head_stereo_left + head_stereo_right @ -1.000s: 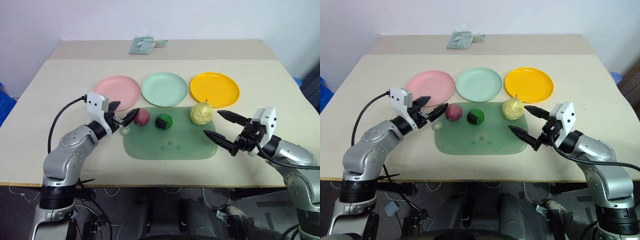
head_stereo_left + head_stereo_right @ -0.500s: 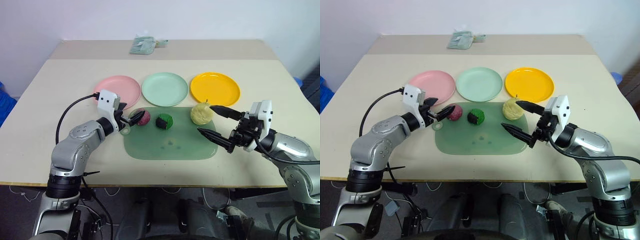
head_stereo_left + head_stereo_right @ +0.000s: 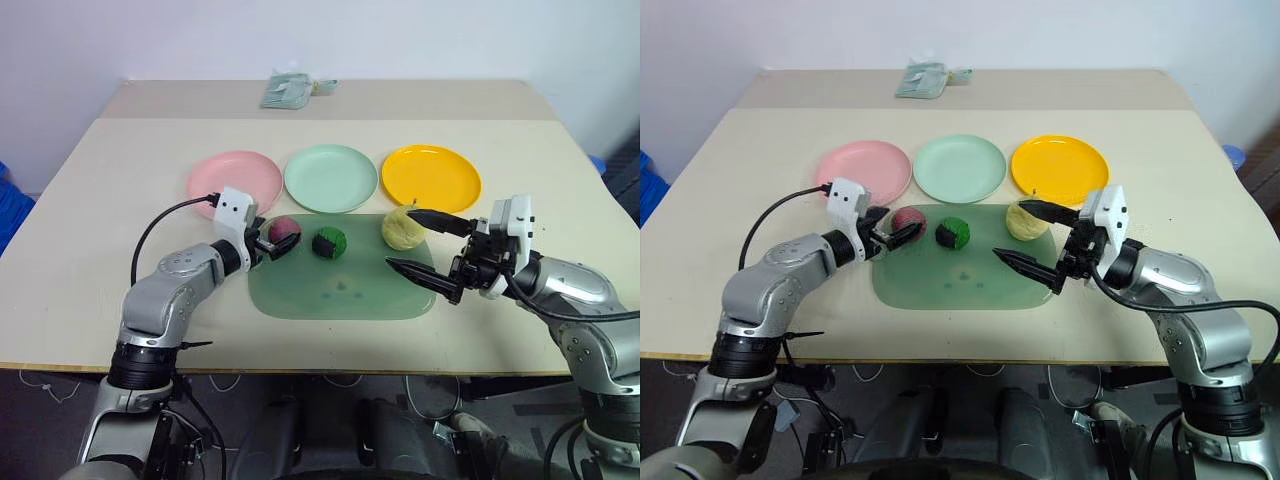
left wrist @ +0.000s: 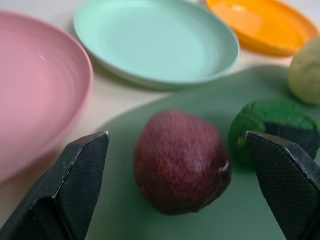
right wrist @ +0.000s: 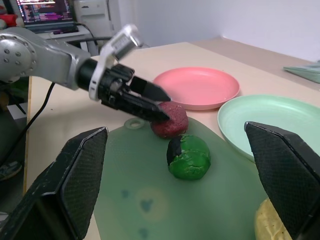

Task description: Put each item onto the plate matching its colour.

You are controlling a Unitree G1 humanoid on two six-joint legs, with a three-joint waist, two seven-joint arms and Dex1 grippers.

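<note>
Red-purple lump (image 3: 285, 232), green ball (image 3: 329, 242), yellow pear (image 3: 399, 229) on mat; pink plate (image 3: 234, 178), mint plate (image 3: 329, 177), orange plate (image 3: 430, 177) behind.

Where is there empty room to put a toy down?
All three plates are bare: pink plate, mint plate, orange plate. The green mat's near half is free too. Its far edge is crowded with toy foods and both grippers.

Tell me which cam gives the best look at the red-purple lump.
Left wrist view: the red-purple lump sits close and centred between the open left pincer's fingers, resting on the green mat. Both eye views show it small, partly hidden by that pincer. The right wrist view shows it from the far side, behind the fingertips.
</note>
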